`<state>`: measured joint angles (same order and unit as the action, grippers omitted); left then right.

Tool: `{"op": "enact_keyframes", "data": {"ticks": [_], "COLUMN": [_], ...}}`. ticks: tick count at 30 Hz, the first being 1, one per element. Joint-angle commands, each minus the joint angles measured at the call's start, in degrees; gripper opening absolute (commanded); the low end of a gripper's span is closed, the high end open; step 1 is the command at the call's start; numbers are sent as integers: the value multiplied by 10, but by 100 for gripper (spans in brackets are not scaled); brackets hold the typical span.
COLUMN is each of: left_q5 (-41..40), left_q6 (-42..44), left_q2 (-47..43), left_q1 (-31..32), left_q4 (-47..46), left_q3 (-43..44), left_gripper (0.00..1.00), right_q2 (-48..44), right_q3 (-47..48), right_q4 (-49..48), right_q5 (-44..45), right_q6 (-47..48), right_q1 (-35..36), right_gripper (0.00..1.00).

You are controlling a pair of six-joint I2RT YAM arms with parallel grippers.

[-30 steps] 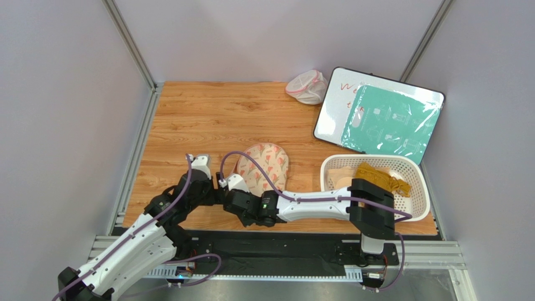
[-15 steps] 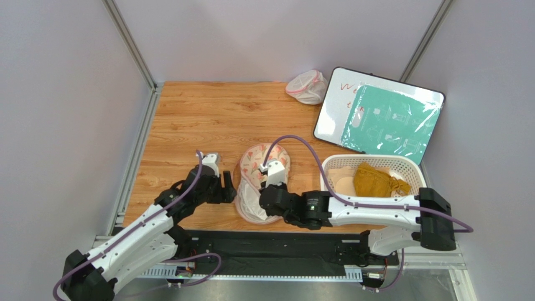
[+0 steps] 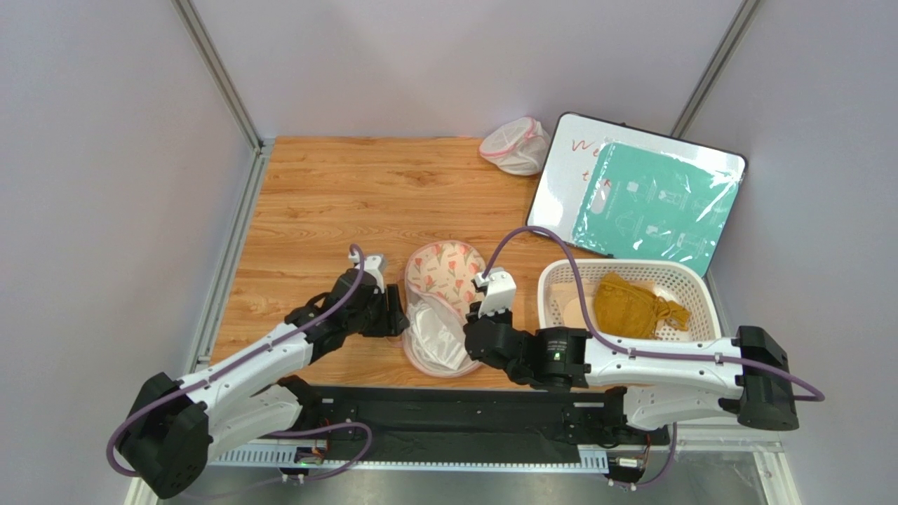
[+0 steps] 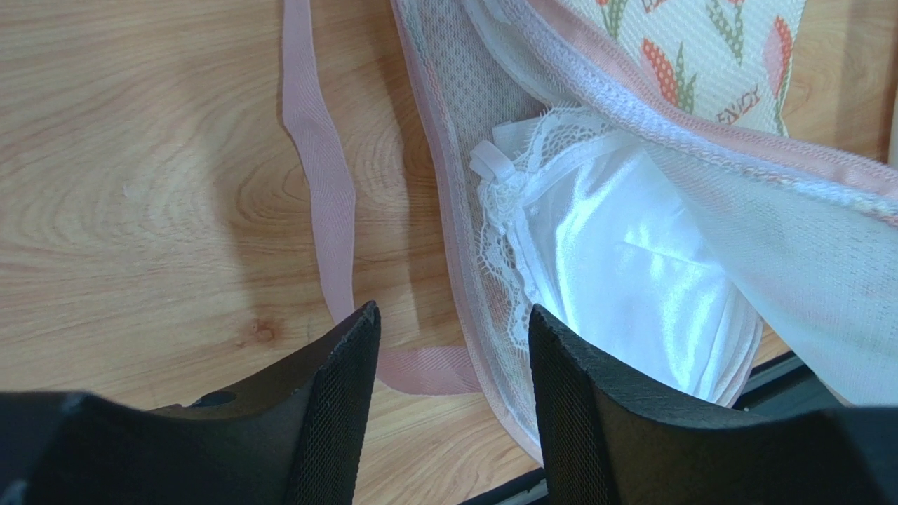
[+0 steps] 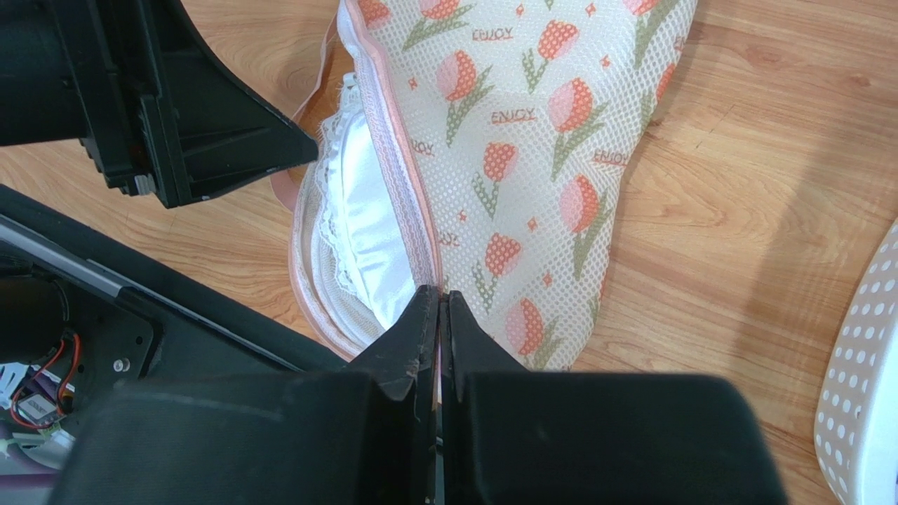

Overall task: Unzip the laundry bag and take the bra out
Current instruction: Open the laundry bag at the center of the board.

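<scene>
The laundry bag (image 3: 451, 265) lies near the table's front edge, its cream tulip-print top flap (image 5: 527, 158) raised and its near side gaping. Inside shows the white satin bra (image 4: 622, 263) with lace trim, also visible in the top view (image 3: 432, 335) and the right wrist view (image 5: 369, 231). My right gripper (image 5: 437, 297) is shut on the bag's pink edging at the near right, in the top view (image 3: 470, 339). My left gripper (image 4: 453, 316) stands open at the bag's left rim, in the top view (image 3: 395, 312), straddling the mesh edge beside the bra, with nothing pinched.
A pink loop strap (image 4: 316, 179) trails from the bag onto the wood. A white perforated basket (image 3: 696, 279) at the right holds a mustard garment (image 3: 632, 303). Behind it lies a whiteboard (image 3: 632, 195). A small white mesh pouch (image 3: 516, 145) sits at the back. The black rail runs just below the bag.
My right gripper has travelled rightward along the bag's edge, and the bag now gapes with the bra showing. My left gripper has moved right to the opening, its jaws narrower than before.
</scene>
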<state>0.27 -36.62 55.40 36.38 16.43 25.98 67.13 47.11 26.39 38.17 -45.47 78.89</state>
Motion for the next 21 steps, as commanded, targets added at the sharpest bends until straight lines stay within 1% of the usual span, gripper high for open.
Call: {"op": "enact_keyframes", "data": {"ticks": [1, 4, 9, 12, 17, 20, 21], "left_q5": [22, 21, 23, 32, 58, 65, 67], "left_q6": [-14, -17, -26, -31, -43, -50, -52], "left_q2": [19, 35, 31, 32, 59, 65, 66], "left_q1": [-1, -1, -1, -1, -1, -1, -1], "left_q4": [-53, -55, -68, -82, -120, -147, -149], "left_q3": [-9, -12, -26, -37, -52, -56, -57], "left_gripper": [57, 48, 45, 45, 44, 31, 21], "right_q2": [-15, -16, -16, -18, -20, -22, -23], "right_q3": [-2, -3, -4, -7, -11, -11, -12], "right_q4": [-11, -11, -11, -12, -20, -19, -15], "right_q5": [34, 35, 36, 36, 35, 37, 38], "right_q6": [-22, -21, -22, -23, -26, -29, -31], "right_q1": [2, 1, 1, 2, 2, 2, 2], "right_gripper": [0, 0, 0, 0, 0, 0, 0]}}
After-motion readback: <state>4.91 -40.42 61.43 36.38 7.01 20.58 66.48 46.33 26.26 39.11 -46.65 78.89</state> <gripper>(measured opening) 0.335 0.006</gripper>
